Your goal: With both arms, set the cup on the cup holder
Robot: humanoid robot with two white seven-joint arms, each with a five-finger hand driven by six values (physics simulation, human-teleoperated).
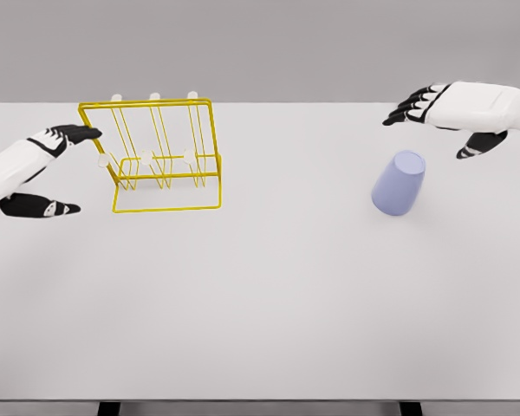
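A pale blue cup (399,182) stands upside down on the white table (269,312), right of the middle. A yellow wire cup holder (160,156) with white-tipped pegs stands upright at the back left. My left hand (61,165) is open beside the holder's left end, its fingertips (87,133) touching or almost touching the top left corner of the frame. My right hand (442,121) hovers open above and to the right of the cup, apart from it, thumb pointing down toward the table.
The table's far edge runs just behind the holder and the right hand. The near edge is at the bottom of the view.
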